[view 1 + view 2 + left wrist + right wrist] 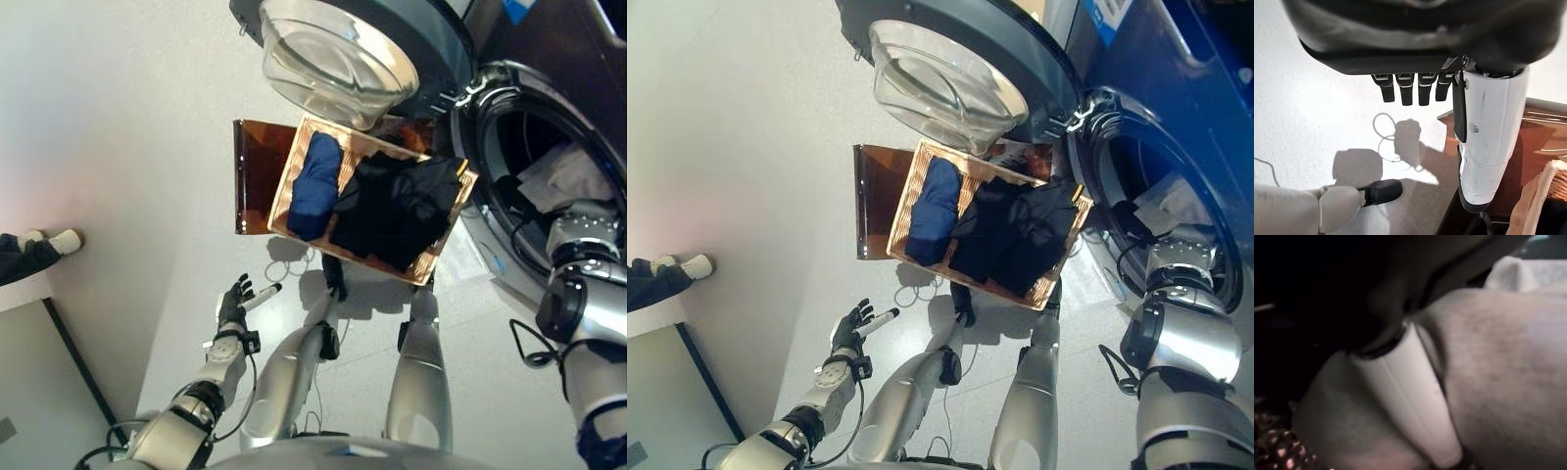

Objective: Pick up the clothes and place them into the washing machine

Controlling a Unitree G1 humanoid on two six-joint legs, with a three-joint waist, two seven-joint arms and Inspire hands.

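Woven wicker basket (431, 269) is seen at frame centre, on a brown stand (257, 176), with a blue garment (315, 184) on its left side and black clothes (397, 208) filling the rest. The washing machine (578, 69) takes up the upper right, its drum opening (1161, 166) exposed and its glass door (333, 59) swung open at top centre.

Step in hand, as judged: a pale cloth (1508, 362) is being delivered into the drum. The right arm is reached into the opening; the right hand (1405, 406) is buried inside. Only its white thumb against the pale cloth is shown by the right wrist view; whether the fingers are clenched or released cannot be told.

The left hand (235, 304) is held idle at lower left over the floor, fingers (1406, 90) relaxed, nothing grasped.

Next move, as judged: cloth to be let go, arm drawn clear of the door rim, then basket clothes to be taken.

Drum contents are shown close only by the right wrist view; the basket load only by the eye views.
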